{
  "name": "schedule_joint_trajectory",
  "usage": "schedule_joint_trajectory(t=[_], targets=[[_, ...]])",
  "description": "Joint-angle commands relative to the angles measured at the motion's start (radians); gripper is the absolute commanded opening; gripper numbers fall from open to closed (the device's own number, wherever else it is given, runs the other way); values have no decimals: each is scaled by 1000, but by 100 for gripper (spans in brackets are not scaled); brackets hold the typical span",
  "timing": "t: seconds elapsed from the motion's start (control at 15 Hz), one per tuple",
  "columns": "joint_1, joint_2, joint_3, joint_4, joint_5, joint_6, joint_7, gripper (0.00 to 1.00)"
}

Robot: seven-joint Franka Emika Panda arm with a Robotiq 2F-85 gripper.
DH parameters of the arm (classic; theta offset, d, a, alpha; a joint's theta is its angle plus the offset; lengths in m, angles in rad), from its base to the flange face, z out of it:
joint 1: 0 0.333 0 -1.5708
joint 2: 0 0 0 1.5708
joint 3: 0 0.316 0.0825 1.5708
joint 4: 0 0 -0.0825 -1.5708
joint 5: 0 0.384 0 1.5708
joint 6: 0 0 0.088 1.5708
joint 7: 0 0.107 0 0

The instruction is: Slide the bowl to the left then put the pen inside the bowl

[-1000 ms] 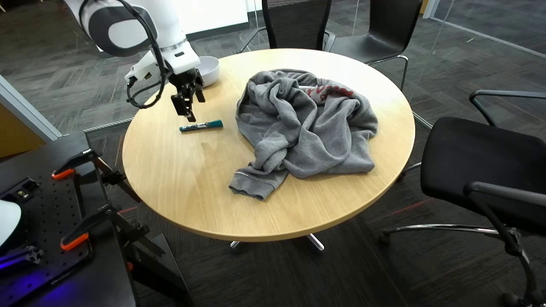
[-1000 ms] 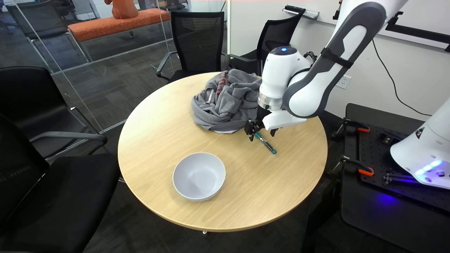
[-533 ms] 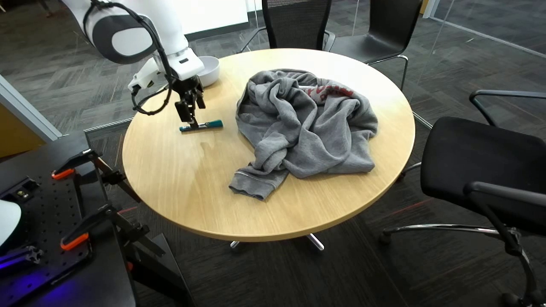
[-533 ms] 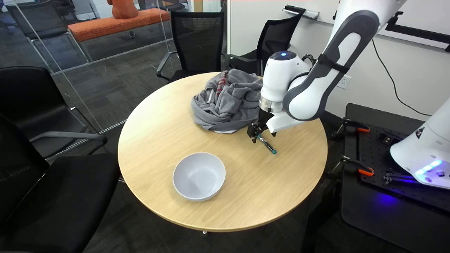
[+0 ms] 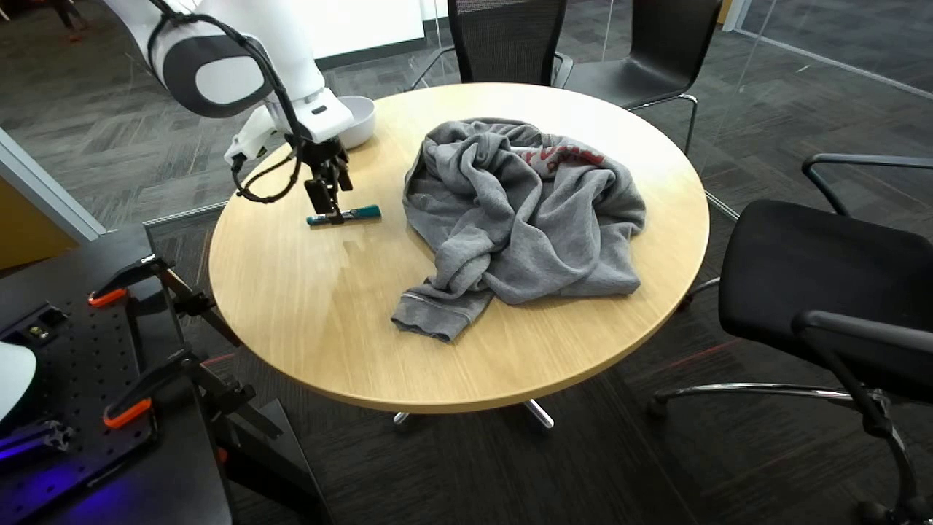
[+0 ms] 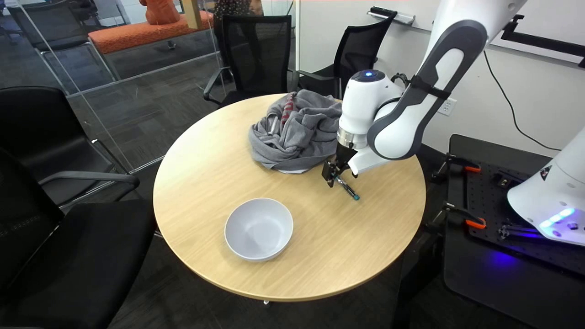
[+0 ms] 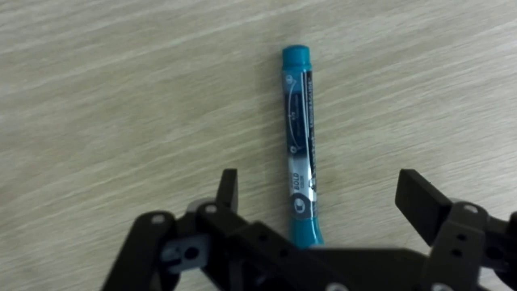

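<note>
The light grey-white bowl [image 6: 259, 230] stands upright on the round wooden table; its inside looks empty. In an exterior view the bowl [image 5: 358, 120] is partly behind the arm. The pen [image 7: 299, 129], a dark marker with green ends, lies flat on the table. It shows in both exterior views [image 5: 364, 212] [image 6: 350, 191]. My gripper [image 7: 318, 176] is open, with one finger on each side of the pen near its wider green cap, touching neither side. In both exterior views the gripper [image 5: 342, 201] [image 6: 343, 177] is low over the pen. The cap's end is hidden by the gripper in the wrist view.
A large grey cloth heap [image 5: 521, 211] lies on the table [image 5: 306, 313] near the cap end of the pen. It also shows in the other exterior picture [image 6: 297, 137]. Chairs [image 5: 816, 277] stand around the table. A black robot stand [image 6: 512, 256] is beside it.
My gripper has moved down and slightly toward the pen, so that a finger now overlaps it in an exterior view. The pen, bowl and cloth have not moved. A person appears in the background.
</note>
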Motion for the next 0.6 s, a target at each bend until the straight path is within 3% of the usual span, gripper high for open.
schedule_joint_trajectory(t=[0.0,0.2,0.53], targets=[[9,16,-12,10,7,28,-42,76],[10,22,-13,13,8,29,-47,61],[8,27,-13,15,10,33,-50,23]])
